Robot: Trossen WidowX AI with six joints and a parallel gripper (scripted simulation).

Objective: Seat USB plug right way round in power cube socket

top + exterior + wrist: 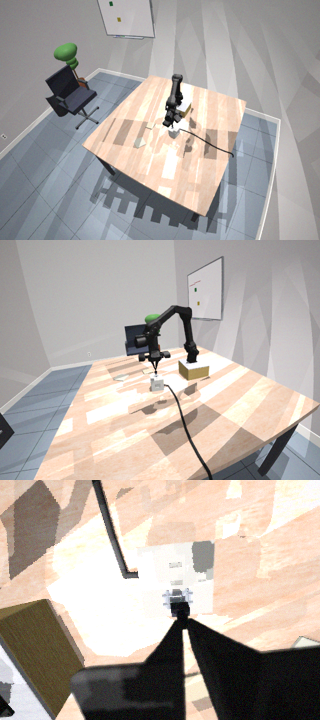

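The white power cube (173, 133) (157, 386) (155, 562) stands on the table, with slots in its top. The small black USB plug (155, 372) (180, 608) is upright above the cube's top, at the socket nearest the arm in the wrist view. Pale metal tabs (188, 598) show beside it. My gripper (172, 126) (155, 370) (183, 624) points down and is shut on the plug. Bright metal shows just under the plug's black body in the exterior view. How deep the plug sits, and which way round it faces, I cannot tell.
A black cable (206, 142) (184, 422) (110, 530) runs from the cube's side over the table's edge. The arm's base stands on a yellow-sided box (185, 111) (197, 373) (45, 652). Two flat pads, one tan (150, 125) (148, 371) and one pale green (139, 142) (120, 377), lie nearby.
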